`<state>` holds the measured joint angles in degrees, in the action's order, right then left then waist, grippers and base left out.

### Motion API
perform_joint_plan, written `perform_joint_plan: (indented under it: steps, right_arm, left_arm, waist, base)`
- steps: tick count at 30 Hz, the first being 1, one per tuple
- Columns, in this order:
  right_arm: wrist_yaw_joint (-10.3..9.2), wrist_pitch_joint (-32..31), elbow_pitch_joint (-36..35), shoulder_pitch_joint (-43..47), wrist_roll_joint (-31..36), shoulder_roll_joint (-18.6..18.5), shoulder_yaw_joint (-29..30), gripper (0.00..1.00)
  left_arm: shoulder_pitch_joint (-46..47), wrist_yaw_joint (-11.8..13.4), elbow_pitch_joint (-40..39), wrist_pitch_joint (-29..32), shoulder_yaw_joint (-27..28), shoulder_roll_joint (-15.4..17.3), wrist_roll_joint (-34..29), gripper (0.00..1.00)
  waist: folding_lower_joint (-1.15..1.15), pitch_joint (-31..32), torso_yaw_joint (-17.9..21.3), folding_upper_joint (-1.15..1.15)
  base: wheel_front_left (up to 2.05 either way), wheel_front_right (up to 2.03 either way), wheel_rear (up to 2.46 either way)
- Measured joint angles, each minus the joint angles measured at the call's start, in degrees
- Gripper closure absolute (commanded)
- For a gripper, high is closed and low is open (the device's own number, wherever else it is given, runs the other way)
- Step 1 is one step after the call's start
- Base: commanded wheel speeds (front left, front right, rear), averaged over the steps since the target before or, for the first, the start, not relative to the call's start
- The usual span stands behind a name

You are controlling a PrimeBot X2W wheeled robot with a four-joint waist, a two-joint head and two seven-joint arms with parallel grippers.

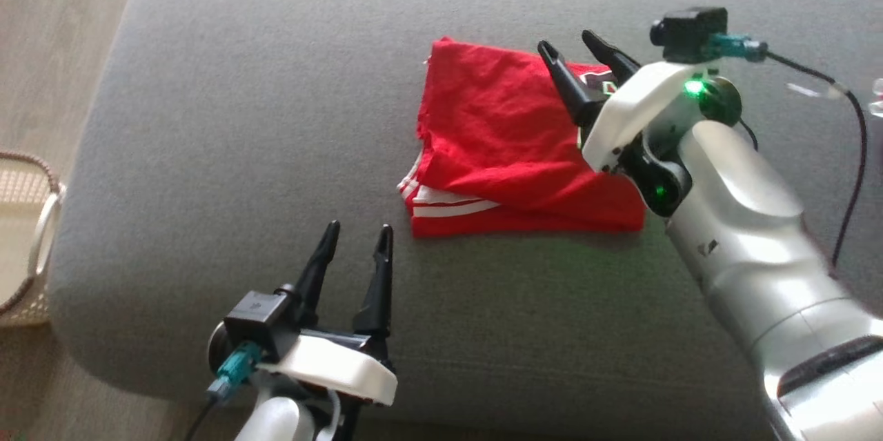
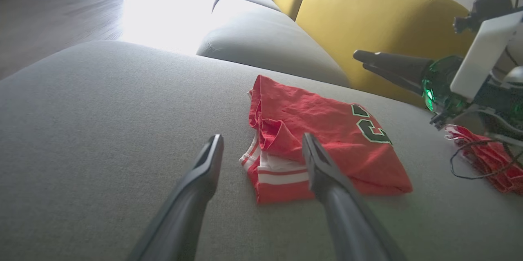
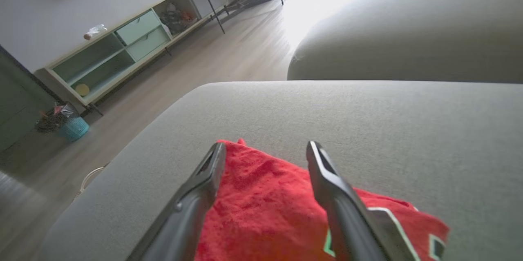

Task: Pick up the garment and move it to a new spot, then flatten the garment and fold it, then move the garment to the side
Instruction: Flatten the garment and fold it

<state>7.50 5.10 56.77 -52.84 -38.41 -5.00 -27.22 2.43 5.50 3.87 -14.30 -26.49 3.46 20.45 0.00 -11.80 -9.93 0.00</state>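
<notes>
Cushion (image 1: 207, 151), grey and wide, is seen under everything, and the garment (image 1: 497, 144) is laid on it, a little right of centre in the head view. Folding is judged done: the red cloth is gathered into a compact, layered rectangle, somewhat wrinkled. Only the move to the side is judged left. The right gripper (image 1: 567, 41) is held over the garment's far right part, jaws apart, nothing clamped. The left gripper (image 1: 359, 230) is held near the near-left corner, clear of the cloth, jaws likewise apart. White stripes (image 1: 448, 206) are shown at that corner, and black, white-edged markings on the top layer.
</notes>
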Motion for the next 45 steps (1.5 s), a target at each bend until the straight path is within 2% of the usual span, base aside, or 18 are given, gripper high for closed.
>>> perform_joint_plan:
  steps: [2,3,4,11,21,30,35,41,42,43,44,45]
  right_arm:
    - [0.01,1.34,-0.11,0.95,1.26,-0.09,0.57,0.0]
    - [0.0,1.71,-0.19,1.67,1.75,-0.09,0.57,0.1]
    - [0.0,2.53,-0.46,3.6,2.45,-0.05,0.53,1.0]
    - [0.0,4.08,-1.25,7.43,5.13,0.47,-1.86,1.0]
    - [0.0,4.6,3.27,7.67,7.66,0.93,-6.9,1.0]
    - [0.0,0.41,0.8,8.48,0.92,1.01,-15.41,1.0]
    - [0.01,-4.03,-2.56,11.77,-4.34,1.03,-20.42,1.0]
    - [0.0,-6.37,-6.79,14.55,-9.32,1.11,-24.38,1.0]
    - [0.0,-5.44,-7.17,14.68,-9.65,1.11,-24.48,0.66]
    - [0.0,-4.26,-7.5,14.69,-9.85,1.1,-24.38,0.13]
    - [0.0,-2.74,-7.86,14.68,-10.17,1.11,-24.01,0.0]
    - [0.0,-1.08,-8.08,14.68,-10.24,1.12,-23.49,0.0]
  left_arm:
    - [-0.27,0.03,-0.15,0.0,0.63,0.05,-0.21,0.0]
    - [-0.59,0.03,-0.21,0.0,0.97,0.11,-0.21,0.0]
    - [-1.33,0.03,-0.16,0.0,1.0,0.24,-0.21,0.0]
    - [-1.78,0.04,-0.65,0.19,0.74,0.47,-0.21,0.0]
    - [-1.83,0.13,-0.81,0.42,-0.7,0.45,-0.14,0.0]
    - [-1.87,0.1,-0.04,0.38,-0.82,0.32,0.46,0.0]
    - [-2.08,0.12,0.04,0.33,-0.77,0.36,0.46,0.0]
    - [-2.26,0.57,0.07,0.33,-0.77,0.54,0.93,0.0]
    - [-2.37,0.6,0.05,0.34,-0.74,0.57,1.08,0.0]
    - [-2.52,0.64,0.05,0.34,-0.68,0.65,1.08,0.0]
    - [-2.75,0.93,0.03,0.34,-0.62,0.7,1.08,0.0]
    - [-3.13,1.16,0.02,0.34,-0.52,0.77,1.15,0.0]
  waist:
    - [0.0,0.46,0.78,0.0]
    - [0.0,0.7,1.18,0.0]
    - [0.0,1.28,1.82,0.0]
    - [0.0,3.02,1.92,0.0]
    - [0.0,2.05,-3.3,0.0]
    - [0.0,1.69,-7.14,0.0]
    - [0.0,2.73,-6.46,0.0]
    - [0.0,3.87,-4.66,0.0]
    - [0.0,4.16,-4.24,0.0]
    - [0.0,4.44,-3.78,0.0]
    - [0.0,4.73,-3.26,0.0]
    - [0.0,5.04,-2.72,0.0]
  base:
    - [0.0,0.0,0.0]
    - [0.0,0.0,0.0]
    - [0.0,0.0,0.0]
    - [0.0,0.0,0.0]
    - [0.0,0.0,0.0]
    - [0.0,0.0,0.0]
    - [0.0,0.0,0.0]
    - [0.0,0.0,0.0]
    - [0.0,0.0,0.0]
    - [0.0,0.0,0.0]
    - [0.0,0.0,0.0]
    - [0.0,0.0,0.0]
